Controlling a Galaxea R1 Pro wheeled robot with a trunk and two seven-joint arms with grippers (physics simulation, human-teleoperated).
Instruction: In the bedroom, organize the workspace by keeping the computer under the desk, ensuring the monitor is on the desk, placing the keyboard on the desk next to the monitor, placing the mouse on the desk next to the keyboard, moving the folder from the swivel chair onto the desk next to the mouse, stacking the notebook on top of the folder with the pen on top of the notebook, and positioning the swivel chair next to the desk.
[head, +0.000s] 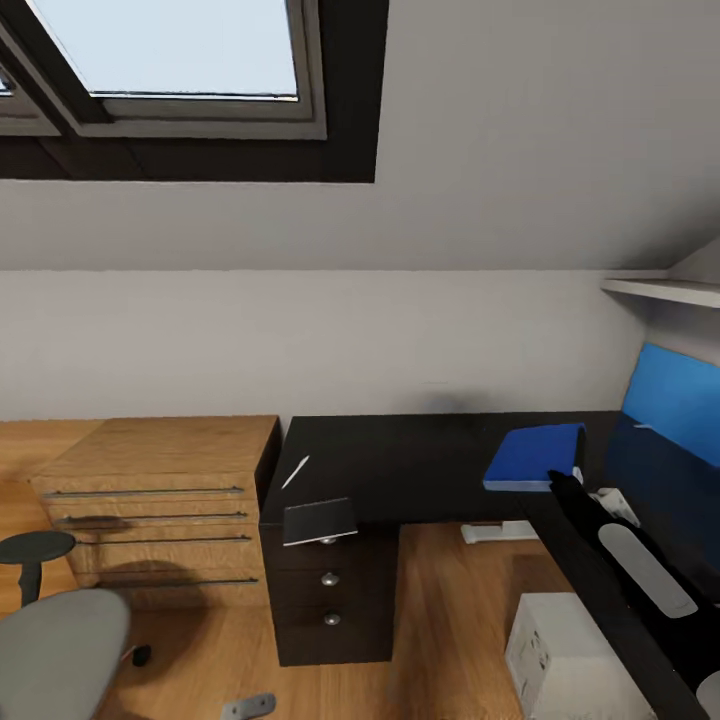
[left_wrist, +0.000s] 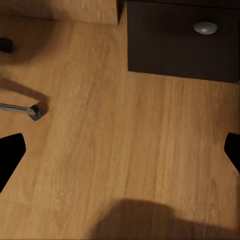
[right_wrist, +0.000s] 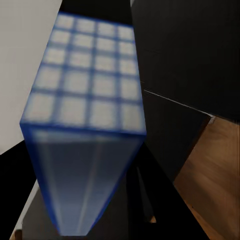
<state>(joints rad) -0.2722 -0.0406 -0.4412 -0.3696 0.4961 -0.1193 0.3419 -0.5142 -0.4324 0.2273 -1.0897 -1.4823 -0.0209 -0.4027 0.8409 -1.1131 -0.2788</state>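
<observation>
A glossy black L-shaped bench (head: 420, 460) sits under a sloped grey ceiling and a dark-framed skylight (head: 180, 60), with a blue back panel (head: 680, 400) along its right wing. On its near left corner lies a small dark grey notebook (head: 319, 520), flat and slightly overhanging the edge above the black drawers (head: 330, 590) with round metal knobs. Just beyond it a thin white pen (head: 296, 471) lies at a slant on the bare top, apart from the notebook. To the left stands a light wood drawer unit (head: 160, 500) with slim bar handles, a narrow gap from the bench's side.

The flat bright-blue folder (head: 533, 456) is over the bench's inner corner, held at its near edge by the right claw (head: 566, 484), whose dark arm reaches in from the lower right. The right wrist view shows the folder (right_wrist: 90, 125) close up, a blue slab with a pale grid pattern on its face, gripped between the dark fingers, which are closed on it.

The left claw (left_wrist: 120, 150) hangs over the light wood floor (left_wrist: 125, 140), jaws spread wide with nothing between them. The grey upholstered swivel chair (head: 55, 650) with a black armrest stands at lower left. The boxy white computer (head: 560, 650) stands on the floor under the right wing.
</observation>
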